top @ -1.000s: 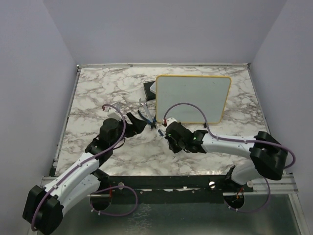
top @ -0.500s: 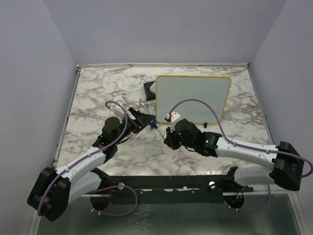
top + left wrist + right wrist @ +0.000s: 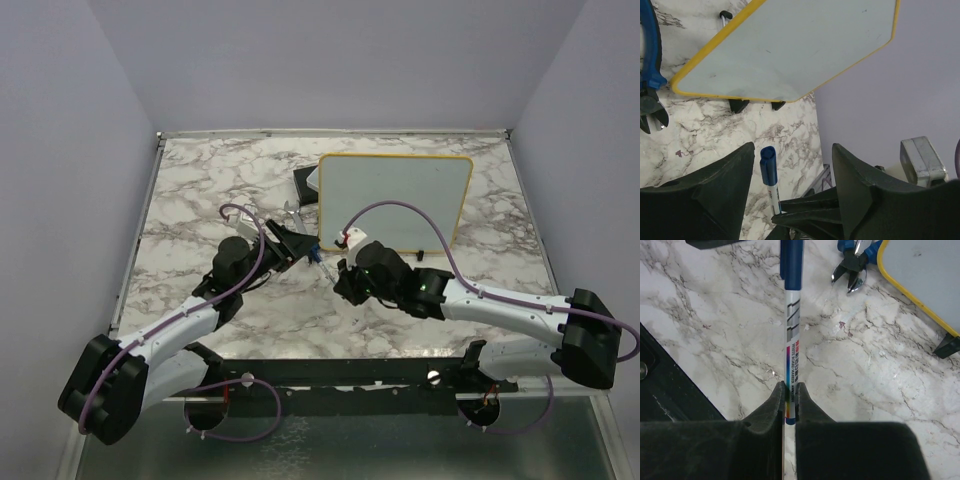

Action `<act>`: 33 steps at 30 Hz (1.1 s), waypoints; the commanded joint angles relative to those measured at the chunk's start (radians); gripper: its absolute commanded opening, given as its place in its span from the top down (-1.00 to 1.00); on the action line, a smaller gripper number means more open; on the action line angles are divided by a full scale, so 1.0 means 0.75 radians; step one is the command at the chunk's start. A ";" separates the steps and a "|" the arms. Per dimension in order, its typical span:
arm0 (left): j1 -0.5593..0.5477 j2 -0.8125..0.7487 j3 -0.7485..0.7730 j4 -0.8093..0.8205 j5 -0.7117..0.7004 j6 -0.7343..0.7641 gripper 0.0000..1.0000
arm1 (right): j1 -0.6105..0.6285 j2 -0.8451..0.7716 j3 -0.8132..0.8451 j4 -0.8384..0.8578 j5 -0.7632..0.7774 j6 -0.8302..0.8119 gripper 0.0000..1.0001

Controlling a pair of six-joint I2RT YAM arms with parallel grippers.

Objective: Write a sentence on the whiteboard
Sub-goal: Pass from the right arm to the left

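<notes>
The whiteboard marker (image 3: 791,340) is held tight by the right gripper (image 3: 789,390). Its blue cap (image 3: 768,167) is framed by the spread-apart left gripper (image 3: 792,150), not touched. The cap should be squeezed, then pulled straight off. The whiteboard (image 3: 395,200) is found just beyond the 2 grippers.

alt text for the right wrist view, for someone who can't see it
The right end effector is shut on a blue-capped marker that points away over the marble table. Blue-handled pliers and a corner of the yellow-framed whiteboard lie at the upper right.
</notes>
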 commanded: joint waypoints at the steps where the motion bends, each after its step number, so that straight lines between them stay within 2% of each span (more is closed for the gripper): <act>1: -0.026 -0.025 0.066 -0.175 -0.044 0.108 -0.33 | 0.014 0.009 0.075 0.034 0.035 -0.036 0.98; 7: -0.026 -0.075 0.132 -0.349 -0.122 0.204 -0.39 | 0.018 0.005 0.072 0.040 0.047 -0.033 0.98; 14: -0.030 -0.045 0.140 -0.326 -0.084 0.178 0.02 | 0.026 0.022 0.085 0.052 0.053 -0.041 0.98; 18: -0.030 -0.041 0.147 -0.324 -0.088 0.170 0.08 | 0.033 0.023 0.090 0.052 0.061 -0.042 0.98; 22: -0.031 -0.017 0.128 -0.289 -0.064 0.139 0.28 | 0.039 0.023 0.090 0.054 0.067 -0.042 0.98; 27: -0.034 -0.027 0.102 -0.233 -0.056 0.078 0.93 | 0.041 0.013 0.087 0.056 0.113 -0.026 0.97; 28: -0.034 -0.034 0.101 -0.225 -0.061 0.060 1.00 | 0.042 0.007 0.082 0.061 0.137 -0.012 0.84; 31: -0.034 -0.059 0.087 -0.181 -0.086 -0.035 1.00 | 0.042 -0.040 0.056 0.104 0.193 0.019 0.24; 33: -0.033 -0.076 0.070 -0.137 -0.114 -0.119 1.00 | 0.043 -0.107 0.013 0.176 0.229 0.039 -0.04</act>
